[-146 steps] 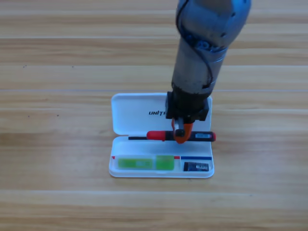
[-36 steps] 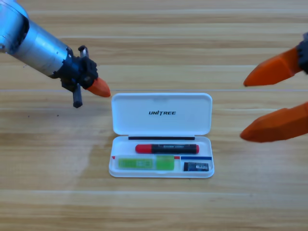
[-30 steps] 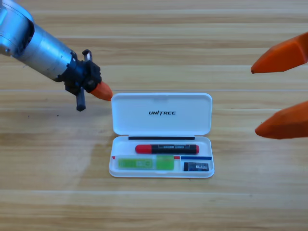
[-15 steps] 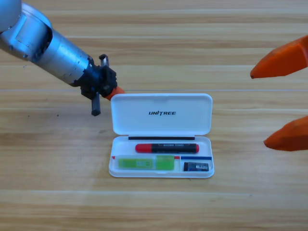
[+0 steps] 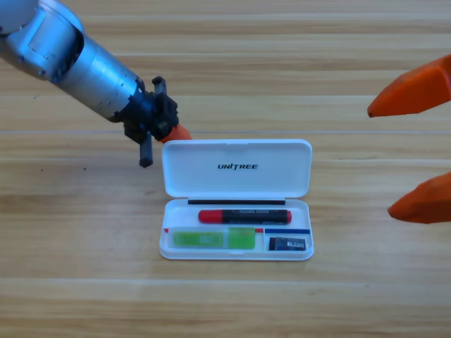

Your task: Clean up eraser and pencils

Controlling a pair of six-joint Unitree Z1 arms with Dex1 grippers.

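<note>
1. Over on the left we see the left arm reaching in from the upper corner, its left pincer (image 5: 176,133) right at the top left corner of the white case (image 5: 236,167); only one orange tip shows there, so we cannot tell how its jaws stand.
2. Moving in, we have the case lying open on the wooden table (image 5: 84,232), lid flipped back flat with the UNITREE lettering facing up, tray on the near side.
3. In the tray's lower left compartment we spot the lime-green pencil (image 5: 213,239), lying lengthwise.
4. Above it, in the long upper slot, we see the black pencil with the red cap (image 5: 244,216), lying level across the tray, its red end to the left.
5. Next, in the lower right compartment, there's the eraser (image 5: 287,244), a small dark block with a pale label, just beside the green pencil's compartment.
6. And out at the right edge we find the right pincer (image 5: 416,151), large and partly cut off, well apart from the case, its two orange jaws spread wide with nothing between them.
</note>
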